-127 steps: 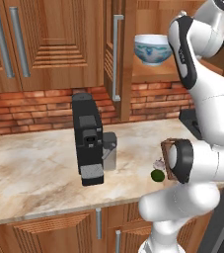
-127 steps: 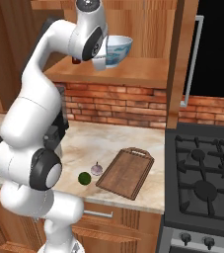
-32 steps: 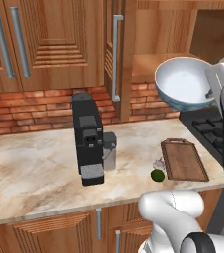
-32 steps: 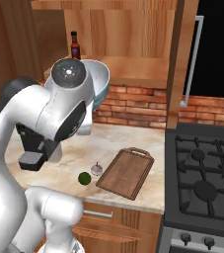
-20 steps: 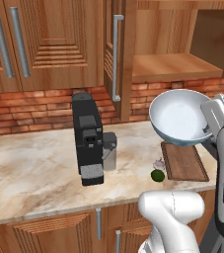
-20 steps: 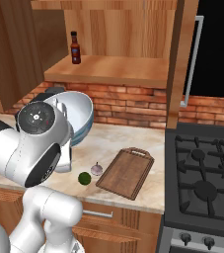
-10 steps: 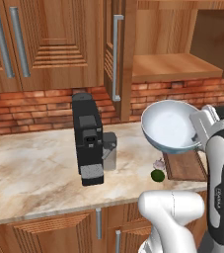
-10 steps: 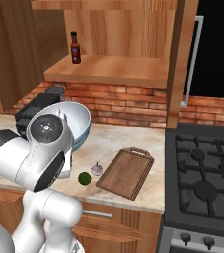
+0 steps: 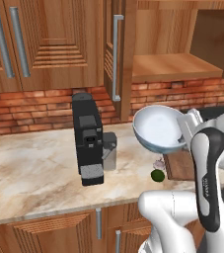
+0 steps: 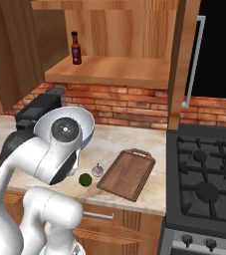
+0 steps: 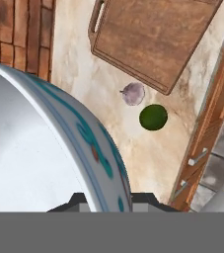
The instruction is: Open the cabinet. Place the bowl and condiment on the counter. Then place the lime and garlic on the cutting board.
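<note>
Gripper [image 11: 106, 200] pinches the bowl [image 9: 159, 129] by its rim, seemingly, carrying it tilted above the surface [image 9: 29, 173]; lime [image 11: 153, 117] and garlic [image 11: 132, 94] wait just beyond, beside the cutting board [image 11: 158, 37].

White arm [image 9: 209, 183] w/ dark joints (glossy, rounded).

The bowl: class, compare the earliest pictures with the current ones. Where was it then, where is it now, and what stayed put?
The gripper, shut on the bowl by its rim, has carried it out of the open cabinet and down to just above the counter. The condiment remains on the shelf; the lime and garlic lie unmoved beside the cutting board.
</note>
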